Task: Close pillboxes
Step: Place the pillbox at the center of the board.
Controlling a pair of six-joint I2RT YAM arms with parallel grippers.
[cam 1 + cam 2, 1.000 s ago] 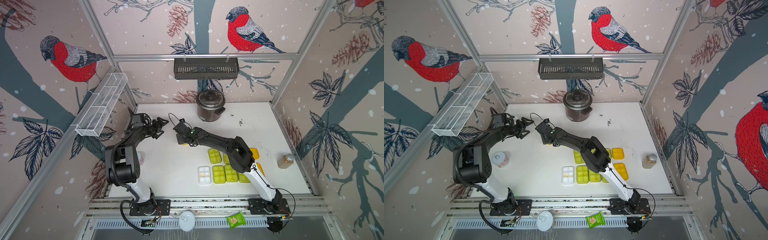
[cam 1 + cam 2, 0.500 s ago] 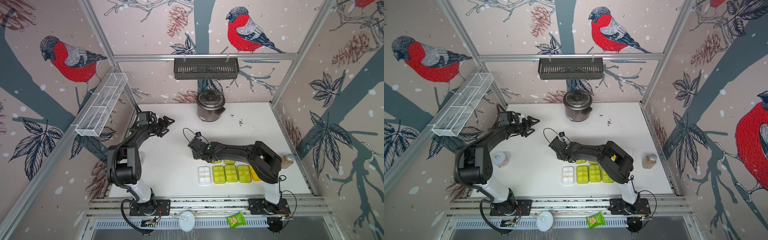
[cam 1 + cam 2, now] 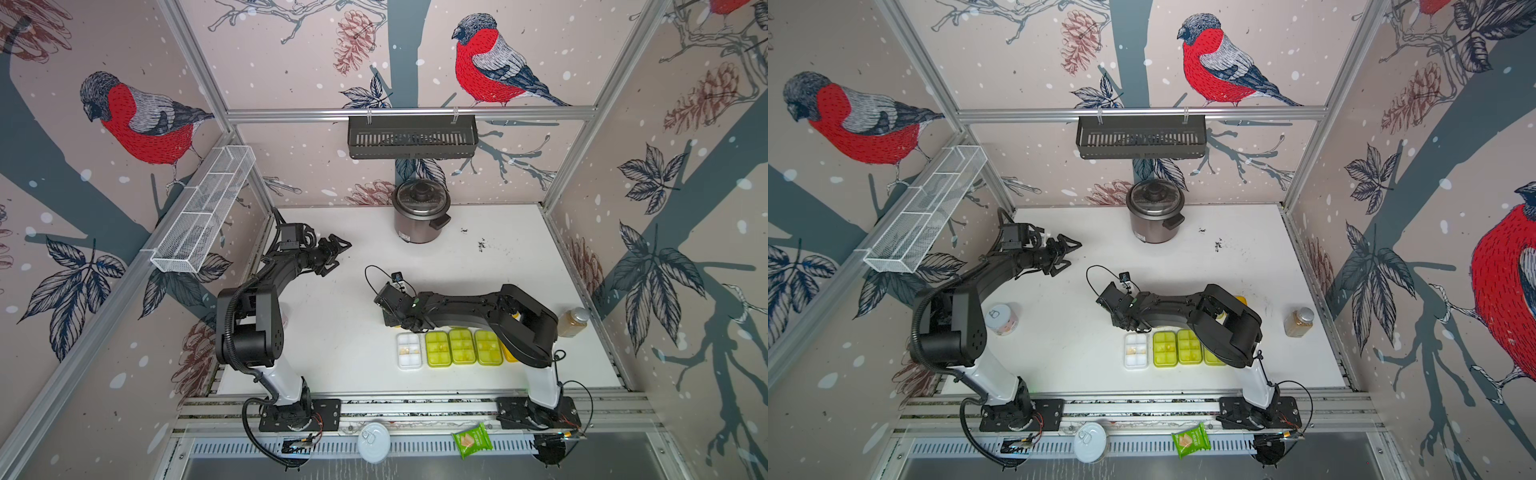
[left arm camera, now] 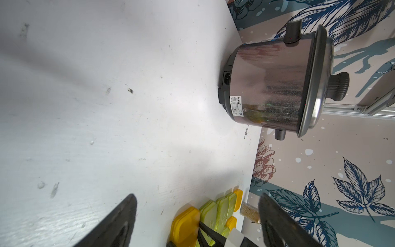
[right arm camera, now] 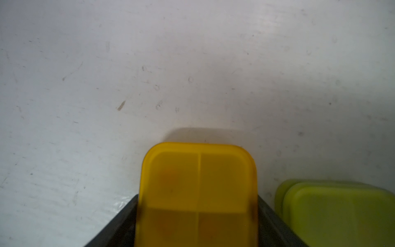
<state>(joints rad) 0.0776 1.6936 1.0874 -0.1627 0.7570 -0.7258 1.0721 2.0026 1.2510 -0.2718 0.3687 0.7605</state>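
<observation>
Yellow pillbox (image 5: 197,171) sits within right tool (image 5: 198,197), grip unclear; left tool (image 4: 197,195) gapes; cooker label (image 4: 235,102) illegible.

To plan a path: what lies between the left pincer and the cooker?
Only bare table, seen in both top views, from left pincer to cooker.
</observation>
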